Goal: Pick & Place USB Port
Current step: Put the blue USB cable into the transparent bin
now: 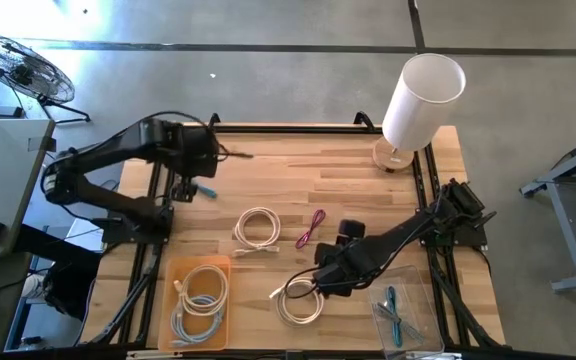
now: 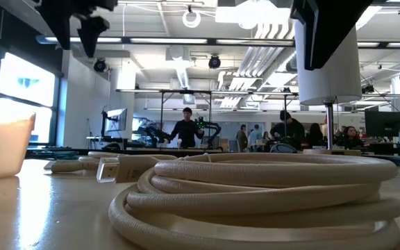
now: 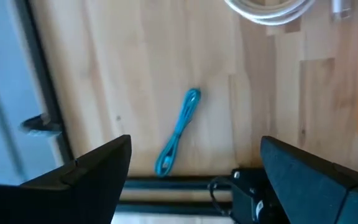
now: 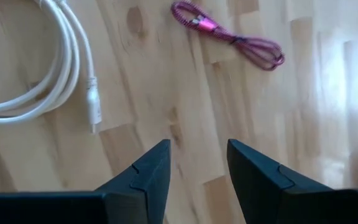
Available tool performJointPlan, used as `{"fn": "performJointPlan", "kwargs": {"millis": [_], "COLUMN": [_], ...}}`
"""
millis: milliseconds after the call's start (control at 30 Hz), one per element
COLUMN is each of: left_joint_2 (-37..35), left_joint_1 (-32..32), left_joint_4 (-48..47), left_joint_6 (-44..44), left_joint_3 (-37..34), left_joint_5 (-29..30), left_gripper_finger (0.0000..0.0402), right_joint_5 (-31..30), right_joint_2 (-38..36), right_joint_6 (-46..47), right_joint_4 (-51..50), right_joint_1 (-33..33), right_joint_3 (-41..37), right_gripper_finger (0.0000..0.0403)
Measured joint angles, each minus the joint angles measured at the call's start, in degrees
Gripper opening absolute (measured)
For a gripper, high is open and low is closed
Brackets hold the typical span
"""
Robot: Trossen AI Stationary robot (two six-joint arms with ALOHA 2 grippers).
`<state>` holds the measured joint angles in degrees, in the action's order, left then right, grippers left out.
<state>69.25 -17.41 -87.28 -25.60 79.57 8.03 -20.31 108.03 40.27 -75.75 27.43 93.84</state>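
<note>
Coiled cream cable [image 2: 255, 198] close up; left claw [image 3: 191, 168] wide open, empty, above blue cable [image 3: 179, 132]; right claw [image 4: 197, 165] part open, empty.

Your cables lie loose on the wooden table: a blue cable [image 3: 178, 132], folded narrow, by the left edge; a pink cable [image 4: 229, 36] mid-table; one white coil [image 1: 258, 228] beside it; another cream coil [image 1: 301, 301] nearer front.

Two matte black jointed arms. Behind the left end effector [image 1: 206, 190], thin black cables loop. The right end effector [image 4: 196, 167] has two flat, wedge-shaped fingers.
</note>
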Motion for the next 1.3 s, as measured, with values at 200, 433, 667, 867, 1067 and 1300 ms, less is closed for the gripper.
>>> {"fn": "performJointPlan", "kwargs": {"millis": [200, 433, 667, 867, 1067, 1300], "left_joint_2": [0.02, 0.26, 0.26, 1.52, 4.91, 8.14], "left_joint_1": [-12.04, -24.18, -29.24, -29.45, -29.46, -29.46], "left_joint_4": [4.97, 5.23, 12.93, 16.83, 19.32, 24.06], "left_joint_6": [-10.26, -17.16, -26.27, -27.08, -24.62, -23.63], "left_joint_3": [-8.6, -15.13, -18.76, -22.57, -26.54, -28.51], "left_joint_5": [-6.17, -10.47, -10.69, -11.65, -11.96, -10.44], "left_gripper_finger": [0.0351, 0.0351, 0.0351, 0.0351, 0.0351, 0.0351], "right_joint_5": [-3.24, -4.68, -6.09, -6.11, -6.11, -6.07], "right_joint_2": [0.0, 0.0, 0.0, 0.0, 0.0, 0.0], "right_joint_6": [-4.43, -8.4, -10.75, -12.34, -16.53, -22.52], "right_joint_4": [-0.26, -0.22, 0.0, 0.36, 3.03, 6.29], "right_joint_1": [-1.75, -4.66, -8.44, -11.08, -13.03, -15.72], "right_joint_3": [0.0, 0.0, 0.0, 0.0, 0.0, 0.0], "right_gripper_finger": [0.0149, 0.0149, 0.0149, 0.0149, 0.0149, 0.0149]}}
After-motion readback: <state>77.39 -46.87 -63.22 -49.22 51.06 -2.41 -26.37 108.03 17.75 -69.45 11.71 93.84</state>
